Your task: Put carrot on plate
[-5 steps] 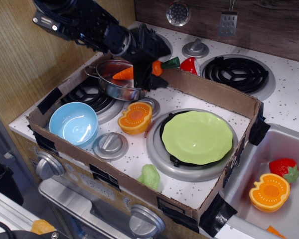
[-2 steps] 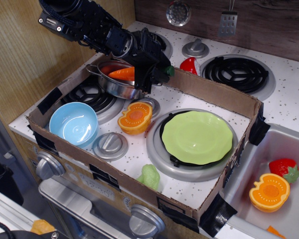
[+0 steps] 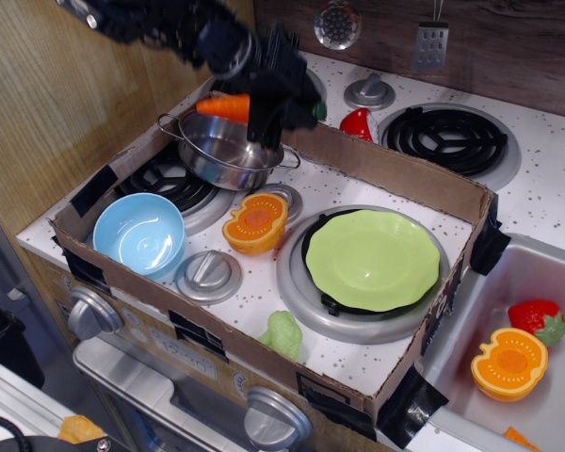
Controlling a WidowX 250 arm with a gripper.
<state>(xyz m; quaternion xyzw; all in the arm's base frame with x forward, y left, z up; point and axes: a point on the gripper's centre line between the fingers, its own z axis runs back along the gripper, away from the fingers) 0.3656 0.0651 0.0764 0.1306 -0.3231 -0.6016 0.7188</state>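
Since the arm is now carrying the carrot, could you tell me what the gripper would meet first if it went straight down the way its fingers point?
Probably the steel pot: the gripper, holding the carrot, points down at its rim, though depth is unclear.

One carrot [image 3: 224,105], one plate [image 3: 373,260], two pumpkin halves [image 3: 254,224].

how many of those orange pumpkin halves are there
2: one pumpkin half on the stovetop between the steel pot and green plate, the other in the sink beside the strawberry.
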